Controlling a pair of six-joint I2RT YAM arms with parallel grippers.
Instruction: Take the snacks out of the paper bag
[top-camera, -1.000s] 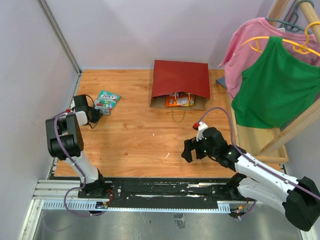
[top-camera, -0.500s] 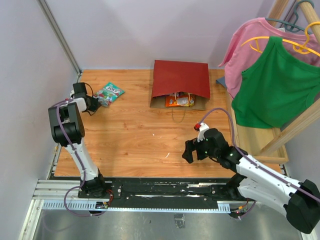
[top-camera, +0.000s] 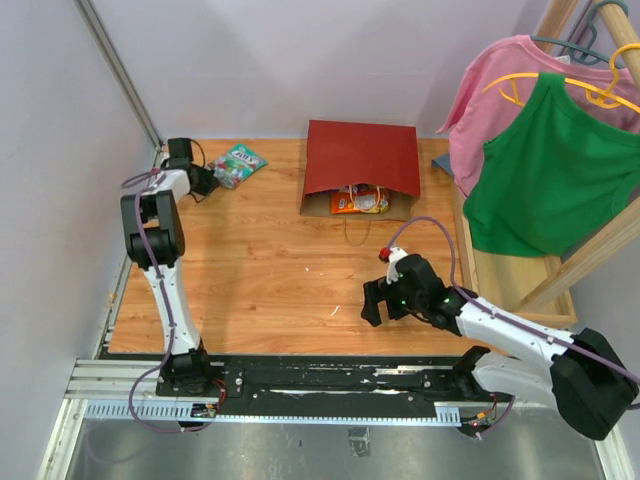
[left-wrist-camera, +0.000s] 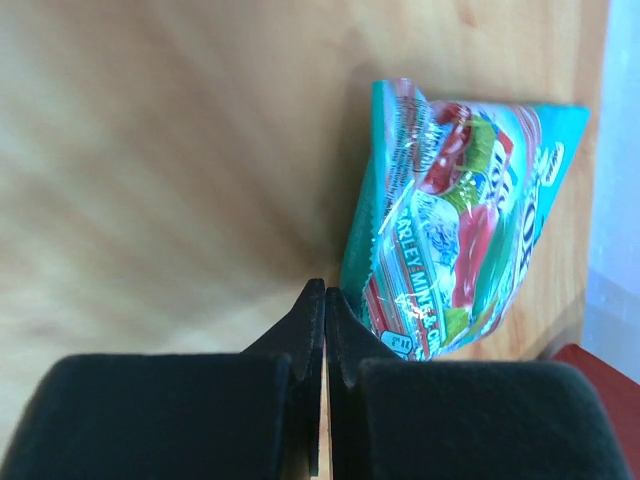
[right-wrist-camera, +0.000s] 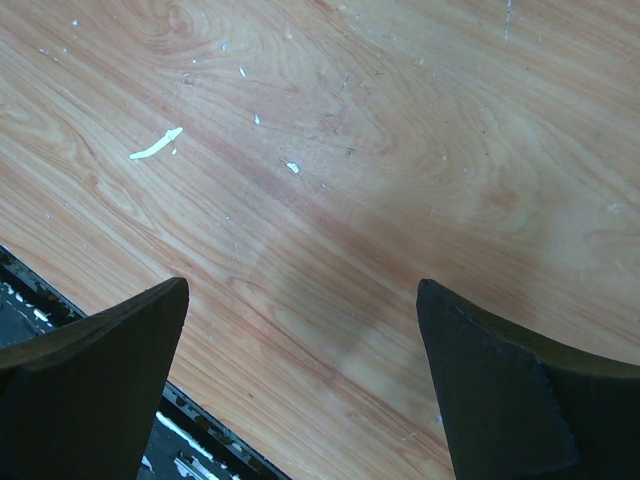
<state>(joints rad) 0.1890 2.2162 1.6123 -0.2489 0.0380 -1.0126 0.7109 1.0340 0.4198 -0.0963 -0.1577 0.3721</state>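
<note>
My left gripper (left-wrist-camera: 323, 292) clenches only the edge of the teal packet (left-wrist-camera: 458, 220) at ten o'clock, so it may slip and fall; my right gripper (right-wrist-camera: 302, 292) is released.

Teal packet (left-wrist-camera: 450, 220): in the left wrist view, 1 line of white lettering along its length reads partly "ARLEY MIN…"; the remainder is creased and illegible. Larger white letters near the far corner cannot be made out. Orange packet (top-camera: 360, 201) in the paper bag (top-camera: 360, 160): print too small to read.
</note>
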